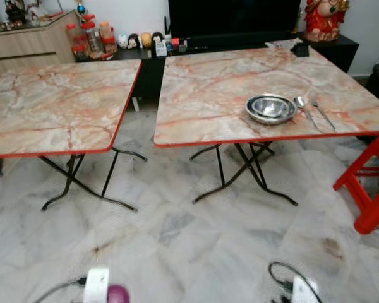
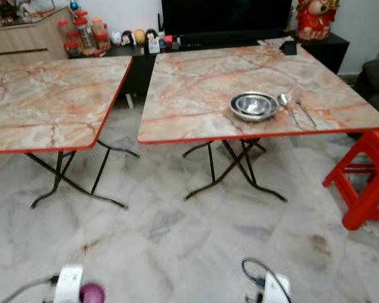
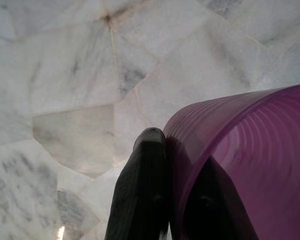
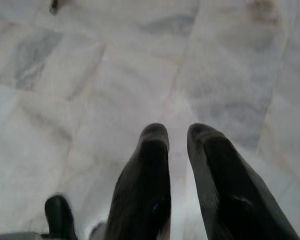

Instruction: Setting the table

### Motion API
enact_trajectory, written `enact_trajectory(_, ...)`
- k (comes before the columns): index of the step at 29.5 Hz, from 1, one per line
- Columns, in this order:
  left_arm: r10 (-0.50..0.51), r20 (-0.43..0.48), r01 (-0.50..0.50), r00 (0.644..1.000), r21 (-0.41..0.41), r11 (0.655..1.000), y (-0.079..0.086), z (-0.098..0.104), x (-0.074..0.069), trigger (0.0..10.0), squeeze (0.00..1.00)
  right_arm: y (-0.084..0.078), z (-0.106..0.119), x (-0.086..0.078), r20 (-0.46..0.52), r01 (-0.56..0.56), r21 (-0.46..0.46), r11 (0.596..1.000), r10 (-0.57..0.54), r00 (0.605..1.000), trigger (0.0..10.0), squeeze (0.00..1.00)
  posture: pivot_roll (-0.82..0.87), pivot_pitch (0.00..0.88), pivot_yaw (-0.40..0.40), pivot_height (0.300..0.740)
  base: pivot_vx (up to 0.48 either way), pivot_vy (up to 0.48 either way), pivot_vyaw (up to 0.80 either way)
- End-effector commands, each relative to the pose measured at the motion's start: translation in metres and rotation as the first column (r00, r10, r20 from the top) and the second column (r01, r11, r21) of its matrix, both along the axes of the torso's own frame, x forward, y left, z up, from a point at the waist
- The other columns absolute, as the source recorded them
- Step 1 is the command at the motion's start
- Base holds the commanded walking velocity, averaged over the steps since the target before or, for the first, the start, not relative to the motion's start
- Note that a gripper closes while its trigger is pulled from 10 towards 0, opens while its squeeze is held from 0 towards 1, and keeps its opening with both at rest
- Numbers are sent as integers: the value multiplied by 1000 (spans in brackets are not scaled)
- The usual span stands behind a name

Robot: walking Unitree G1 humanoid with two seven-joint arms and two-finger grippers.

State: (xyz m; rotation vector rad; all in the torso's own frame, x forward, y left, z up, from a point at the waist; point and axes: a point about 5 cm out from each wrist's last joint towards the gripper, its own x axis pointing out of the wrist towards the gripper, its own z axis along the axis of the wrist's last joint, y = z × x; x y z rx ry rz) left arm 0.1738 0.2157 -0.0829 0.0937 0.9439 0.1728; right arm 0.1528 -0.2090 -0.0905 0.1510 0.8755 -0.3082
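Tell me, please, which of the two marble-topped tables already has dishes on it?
The right table: it holds the steel bowls and a spoon and fork; the left table doesn't.

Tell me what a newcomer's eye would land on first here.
Two marble-patterned folding tables with red edges stand side by side: the left table looks bare, while the right table carries stacked steel bowls with a spoon and fork beside them. An orange-red stool stands at the far right. The left gripper holds a purple cup by its rim, above the floor.
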Motion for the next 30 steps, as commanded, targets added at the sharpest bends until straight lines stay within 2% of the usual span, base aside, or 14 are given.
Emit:
enact_trajectory(1, 15, -13, -15, 1000, 17, 1000, 9, 0, -4, 10000, 0, 9, 1, 7, 12, -26, 13, 1000, 26, 1000, 10000, 0, 7, 0, 34, 740, 292, 0, 0)
enact_trajectory(8, 10, -23, -10, 1000, 15, 1000, 8, -1, -6, 10000, 0, 8, 3, 10, 25, -12, 12, 1000, 12, 1000, 10000, 0, -19, 0, 40, 740, 293, 0, 0)
enact_trajectory(17, 13, -16, -12, 1000, 5, 1000, 4, -1, -4, 10000, 0, 3, 2, 7, 19, -9, 0, 1000, 9, 1000, 10000, 0, -26, 0, 35, 740, 295, 0, 0)
enact_trajectory(30, 14, -22, -14, 1000, 8, 1000, 6, -2, -7, 10000, 0, 7, 2, 7, 15, -23, 4, 1000, 23, 1000, 10000, 0, -24, 0, 35, 740, 301, 0, 0)
